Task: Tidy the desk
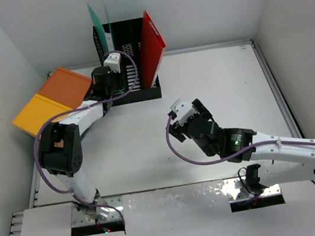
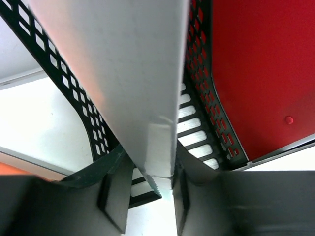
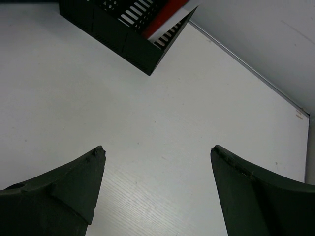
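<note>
My left gripper is reaching into the rack with its jaws only partly apart. A teal folder with a white spine stands on edge between them, running straight ahead of me into the rack. There is a sliver of gap between the folder and my left finger. On the other side the folder lies right against my right finger, or very nearly so. So I am around the folder rather than pinching it, and its lower corner sits just ahead of my fingertips.

Just to the right of this gripper, beyond a mesh divider, a red folder leans in the next slot. The teal folder stands in the rack's far left slot. An orange box sits just to the left of my left arm.

My right gripper is spread wide and has nothing in it. It hangs above the desk, whose bare white top fills the space below and ahead of both fingers. The rack's near corner, with the red folder showing in it, lies ahead and to the left of this gripper, well apart from it. The desk's raised rim runs ahead on the right.
</note>
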`<state>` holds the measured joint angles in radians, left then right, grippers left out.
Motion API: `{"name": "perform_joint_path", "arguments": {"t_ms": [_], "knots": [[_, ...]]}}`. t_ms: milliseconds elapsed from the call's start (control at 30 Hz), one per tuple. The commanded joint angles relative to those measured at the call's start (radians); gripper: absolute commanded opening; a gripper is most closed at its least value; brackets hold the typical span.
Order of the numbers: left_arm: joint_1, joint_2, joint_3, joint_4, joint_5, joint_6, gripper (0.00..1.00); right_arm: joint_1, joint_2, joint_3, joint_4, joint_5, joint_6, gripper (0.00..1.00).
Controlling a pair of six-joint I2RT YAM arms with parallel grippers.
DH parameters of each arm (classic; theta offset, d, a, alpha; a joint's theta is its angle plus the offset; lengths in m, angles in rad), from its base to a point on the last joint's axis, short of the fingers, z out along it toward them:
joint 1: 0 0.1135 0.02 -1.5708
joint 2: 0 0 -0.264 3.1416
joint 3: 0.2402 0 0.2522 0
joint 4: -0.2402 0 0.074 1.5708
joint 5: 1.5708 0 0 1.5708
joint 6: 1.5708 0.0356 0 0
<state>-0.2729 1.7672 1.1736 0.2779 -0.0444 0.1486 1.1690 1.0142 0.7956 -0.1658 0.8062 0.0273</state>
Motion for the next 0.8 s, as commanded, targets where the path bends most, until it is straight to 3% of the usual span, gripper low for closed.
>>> {"name": "perform_joint_path", "arguments": {"t_ms": [0,233,400,600,767], "knots": [[0.014,0.008,-0.015,0.069,0.006,0.000,0.29,0.003,-0.032,0.014,0.043,-0.013,0.014,0.85],[0.024,0.006,0.015,0.110,0.081,0.052,0.00,0.003,-0.035,0.019,0.025,-0.018,0.022,0.85],[0.026,-0.009,0.009,0.119,0.077,0.042,0.00,0.003,-0.039,0.019,0.025,-0.015,0.022,0.85],[0.035,0.055,0.012,0.142,0.026,-0.118,0.00,0.003,-0.037,0.022,0.023,-0.013,0.020,0.85],[0.037,0.089,0.032,0.168,0.023,-0.126,0.00,0.003,-0.026,0.027,0.017,-0.016,0.025,0.85]]}}
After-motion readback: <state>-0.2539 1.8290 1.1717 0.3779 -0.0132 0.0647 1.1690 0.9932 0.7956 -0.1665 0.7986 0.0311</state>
